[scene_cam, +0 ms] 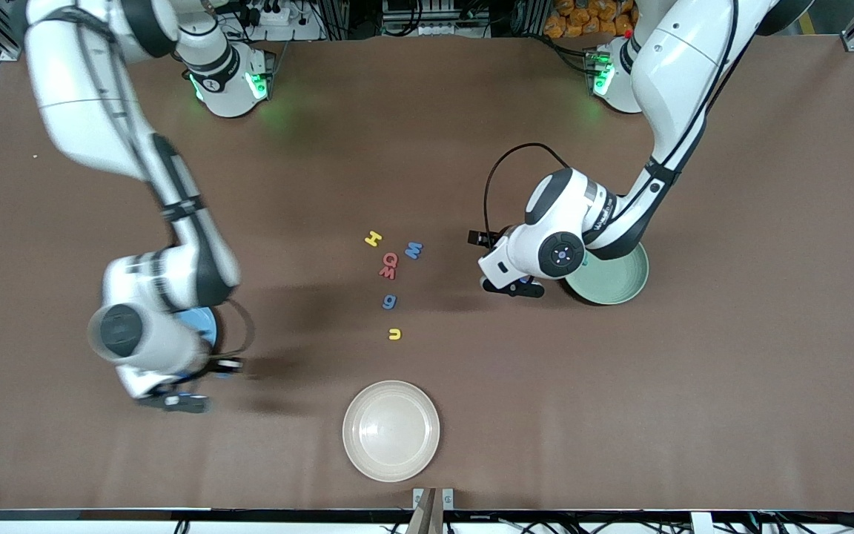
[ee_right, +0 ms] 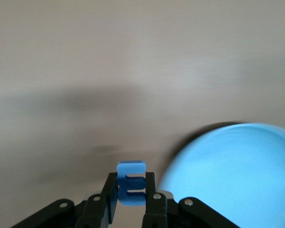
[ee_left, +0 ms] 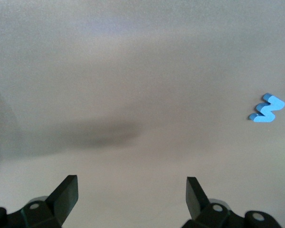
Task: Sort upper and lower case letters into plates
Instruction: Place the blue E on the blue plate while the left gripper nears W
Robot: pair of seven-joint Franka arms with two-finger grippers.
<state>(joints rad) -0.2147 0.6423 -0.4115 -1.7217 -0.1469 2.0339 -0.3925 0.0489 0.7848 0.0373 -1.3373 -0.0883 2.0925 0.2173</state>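
Right gripper: my right gripper (ee_right: 131,192) is clamped on a small flat blue foam letter E (ee_right: 131,183), held in the air beside the round mid-blue plastic plate (ee_right: 232,175) at the right arm's end of the desk.
Left gripper: my left gripper (ee_left: 132,190) hangs with its fingers wide apart and nothing between them, over bare desk beside the pale mint-green shallow plate (scene_cam: 623,285); this arm waits.
Letters left: six lie loose mid-desk between my arms: a yellow H (scene_cam: 373,238), a blue M (scene_cam: 413,250), a red pair (scene_cam: 388,265) stacked close, a blue g (scene_cam: 390,301), and nearest the front camera a yellow u (scene_cam: 394,334).
Risk, the pinch: I grip the E by a thin edge, so I judge it could twist or slip out before it is over the blue plate.
Risk, the release: the letter is light and the plate shallow and smooth, so a high drop may bounce it off the rim.
Risk, the cluster: the red letters touch; a grab there could drag both.
Materials: letters look like soft matte foam, thick-cut with rounded corners; plates glossy and round; desk covered in a dull brown, slightly wrinkled sheet.
Not mine: a cream-white round plate (scene_cam: 391,431) sits nearest the front camera.
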